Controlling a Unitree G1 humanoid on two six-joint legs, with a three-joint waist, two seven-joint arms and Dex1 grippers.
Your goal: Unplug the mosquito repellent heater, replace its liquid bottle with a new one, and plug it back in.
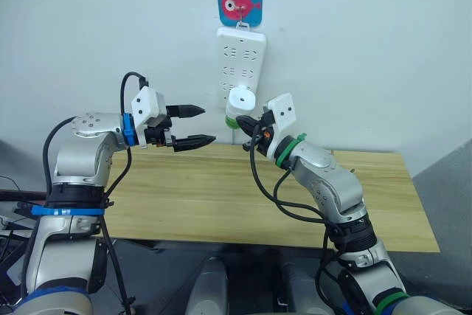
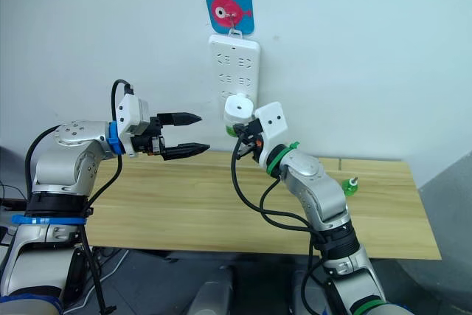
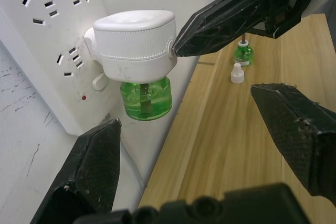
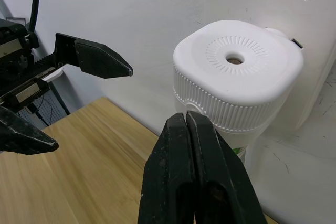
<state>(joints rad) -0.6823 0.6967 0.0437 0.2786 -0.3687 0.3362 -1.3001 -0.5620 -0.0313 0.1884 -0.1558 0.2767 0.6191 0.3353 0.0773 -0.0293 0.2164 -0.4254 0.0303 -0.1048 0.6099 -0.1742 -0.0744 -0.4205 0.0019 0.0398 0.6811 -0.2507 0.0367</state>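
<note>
White mosquito repellent heater (image 4: 239, 72) plugged in; right gripper (image 4: 195, 129) pressed together, left gripper (image 1: 198, 125) spread.

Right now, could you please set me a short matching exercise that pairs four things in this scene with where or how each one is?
Things:
1. mosquito repellent heater
2. left gripper
3. right gripper
4. spare green bottle

States:
A. standing on the wooden table beside a small white cap
B. fingers shut, tip against the heater's side
C. plugged into the wall power strip, green bottle underneath
D. fingers open, held in the air apart from the heater

Pairs: 1-C, 2-D, 3-B, 4-A
</note>
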